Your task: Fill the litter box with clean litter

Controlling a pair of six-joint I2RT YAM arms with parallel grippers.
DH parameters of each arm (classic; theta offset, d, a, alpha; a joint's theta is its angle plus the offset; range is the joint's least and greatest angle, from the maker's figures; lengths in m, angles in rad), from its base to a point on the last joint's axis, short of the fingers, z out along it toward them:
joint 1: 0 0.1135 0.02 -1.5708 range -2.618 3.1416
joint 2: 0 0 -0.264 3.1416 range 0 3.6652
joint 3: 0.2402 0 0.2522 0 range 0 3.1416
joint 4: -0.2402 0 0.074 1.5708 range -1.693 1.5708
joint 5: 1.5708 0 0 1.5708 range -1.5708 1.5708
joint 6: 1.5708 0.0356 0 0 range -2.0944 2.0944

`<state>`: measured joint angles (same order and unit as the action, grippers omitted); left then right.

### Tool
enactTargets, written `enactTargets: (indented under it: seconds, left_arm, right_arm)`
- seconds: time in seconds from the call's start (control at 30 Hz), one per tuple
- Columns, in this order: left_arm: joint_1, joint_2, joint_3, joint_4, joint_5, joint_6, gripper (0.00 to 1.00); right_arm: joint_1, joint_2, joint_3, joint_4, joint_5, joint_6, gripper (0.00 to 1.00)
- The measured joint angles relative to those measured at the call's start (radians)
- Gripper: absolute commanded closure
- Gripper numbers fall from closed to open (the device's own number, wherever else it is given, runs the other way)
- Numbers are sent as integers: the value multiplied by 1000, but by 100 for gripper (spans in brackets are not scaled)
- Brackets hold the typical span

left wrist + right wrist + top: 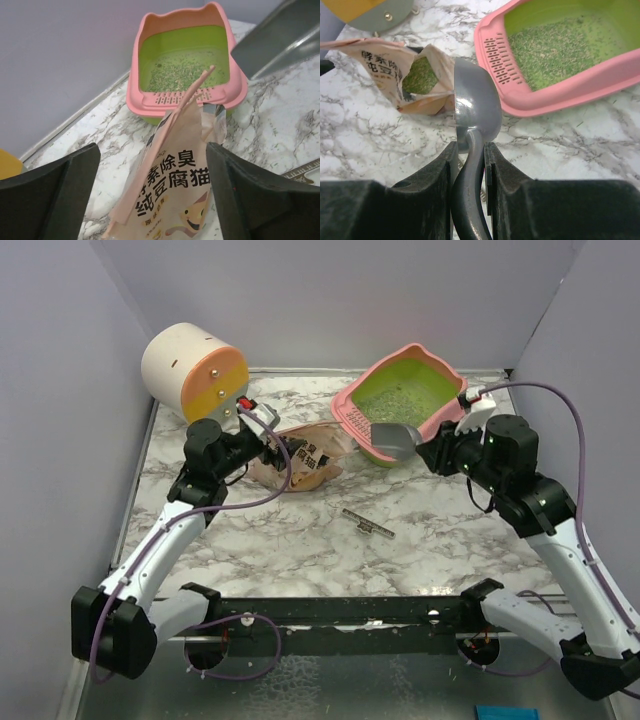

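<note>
The metal bit (368,523) mid-table is too small to name. The bag (175,185), the litter box (580,87) and the scoop (475,107) handle all run off a picture edge.

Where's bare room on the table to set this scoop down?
Bare marble: the near stretch between the metal strip and the arm bases; the far edge between cylinder and litter box. Crowded: between bag and litter box, where the scoop hangs.

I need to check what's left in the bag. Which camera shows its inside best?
The right wrist view: the bag lies with its open mouth toward that camera, litter visible inside. The left wrist view shows only its printed outside; the top view shows it small, inside unclear.
</note>
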<state>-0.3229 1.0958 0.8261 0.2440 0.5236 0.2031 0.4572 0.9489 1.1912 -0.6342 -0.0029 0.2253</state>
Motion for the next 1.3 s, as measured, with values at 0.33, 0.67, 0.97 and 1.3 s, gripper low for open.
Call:
enactTargets:
  seconds: [0.33,0.67,0.97,1.3]
  left_arm:
    - [0,-158,0,22,-42,-190,1]
    - [0,-232,1,-104,-137,-220,1]
    - [0,-241,-4,-134,-165,-203,1]
    - [0,-237,-5,-138,-165,-188,1]
  right_arm:
    - [0,-159,-178,-134,-40,113,99]
    - [-13,-160,-401,-130,87,220,99]
    - [-194,-30,-443,-16,68,254,62]
    - [-232,42,-463,26,32,253,48]
